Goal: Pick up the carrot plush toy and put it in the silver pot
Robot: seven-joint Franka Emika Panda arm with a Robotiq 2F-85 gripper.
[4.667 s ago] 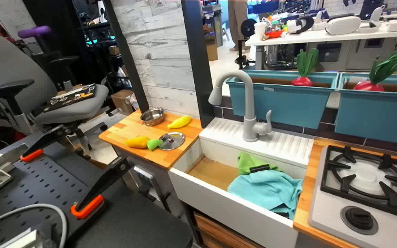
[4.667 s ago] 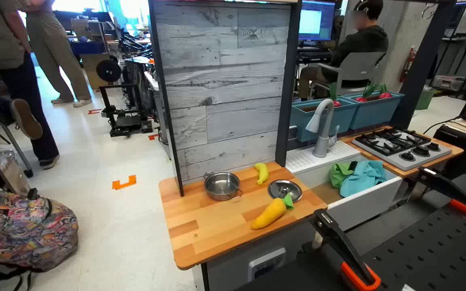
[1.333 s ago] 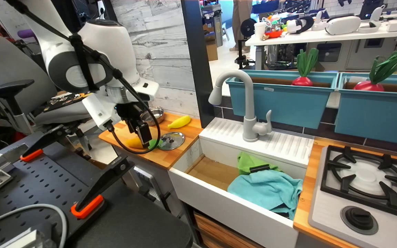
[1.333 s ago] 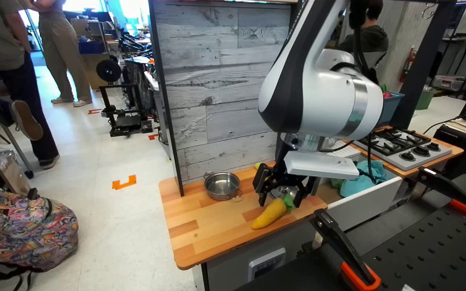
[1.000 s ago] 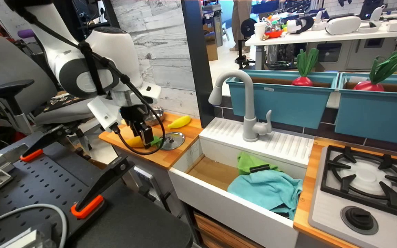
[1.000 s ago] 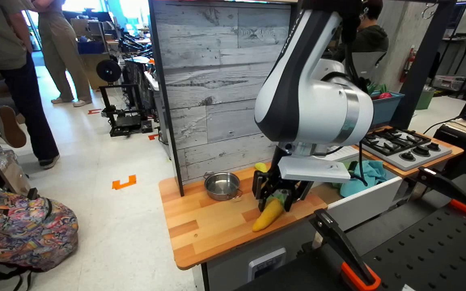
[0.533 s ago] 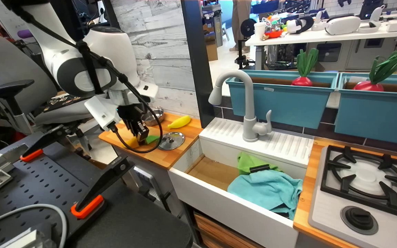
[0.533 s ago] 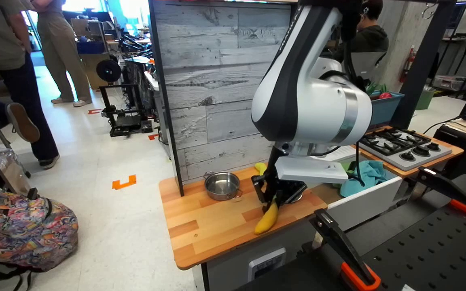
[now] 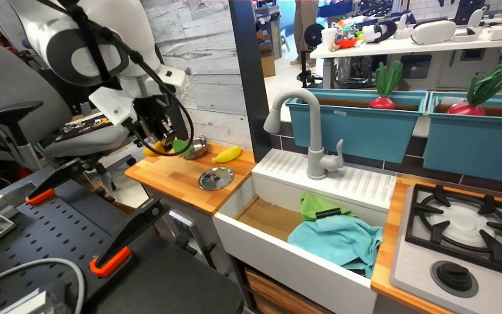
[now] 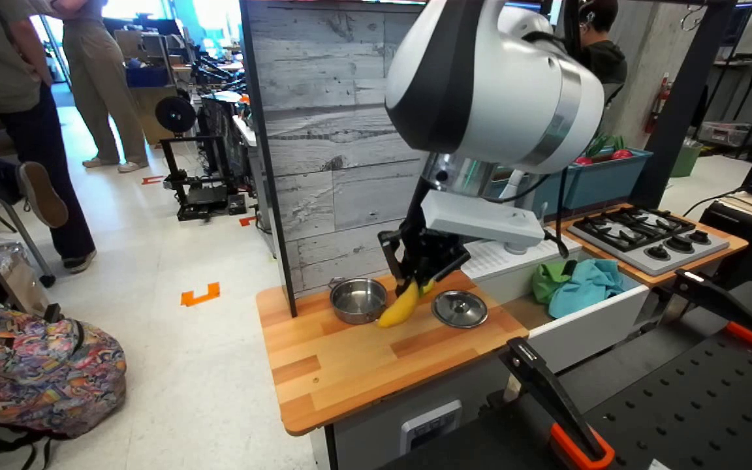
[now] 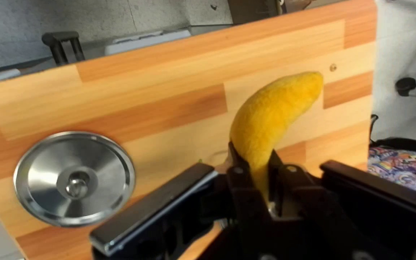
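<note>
The carrot plush toy, orange-yellow with a green top, hangs above the wooden counter. My gripper is shut on it; in the wrist view the narrow part of the yellow body sits between both fingers, and its green end is hidden there. The silver pot stands upright at the back of the counter, showing no toy inside. In an exterior view the carrot's free tip is just beside the pot's handle. From another angle the pot is partly behind the green top. The wrist view does not show the pot.
A shiny metal lid lies flat on the counter. Near the wall is a yellow banana-like toy. The grey wood-look wall rises behind the counter. A white sink with cloths and a faucet adjoins it.
My gripper has gone from open around the carrot to shut on it. The carrot has risen off the counter and moved toward the pot, away from the lid.
</note>
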